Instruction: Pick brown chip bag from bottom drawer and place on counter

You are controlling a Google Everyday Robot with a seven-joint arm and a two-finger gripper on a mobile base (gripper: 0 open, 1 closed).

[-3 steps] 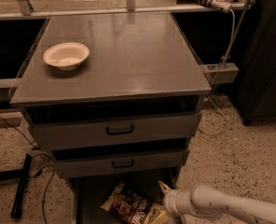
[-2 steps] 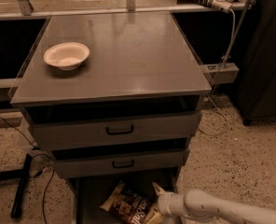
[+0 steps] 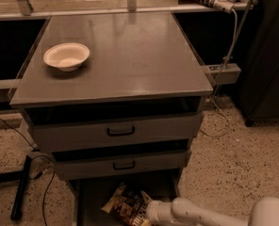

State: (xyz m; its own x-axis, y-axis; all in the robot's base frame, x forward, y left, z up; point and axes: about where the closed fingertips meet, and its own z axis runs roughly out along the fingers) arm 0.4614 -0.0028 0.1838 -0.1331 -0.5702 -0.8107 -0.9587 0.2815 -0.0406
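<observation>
Shifted left, jaws now at brown chip bag (image 3: 123, 205) in bottom drawer (image 3: 91, 197).

One white bowl (image 3: 66, 56), one brown chip bag (image 3: 124, 204), three drawers (image 3: 118, 132), one claw (image 3: 146, 212) beside the bag in the bottom drawer (image 3: 90, 196).

bowl (image 3: 66, 56) on counter (image 3: 130, 60); bag (image 3: 124, 205) in drawer (image 3: 90, 197); jaws at bag

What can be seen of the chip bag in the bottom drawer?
The chip bag is small and crinkly, dark brown with tan-yellow edges and pale lettering. It lies tilted on the grey floor of the open bottom drawer, with its lower part cut off by the picture edge. The pincer is close beside it, toward the picture's right; contact is unclear.
</observation>
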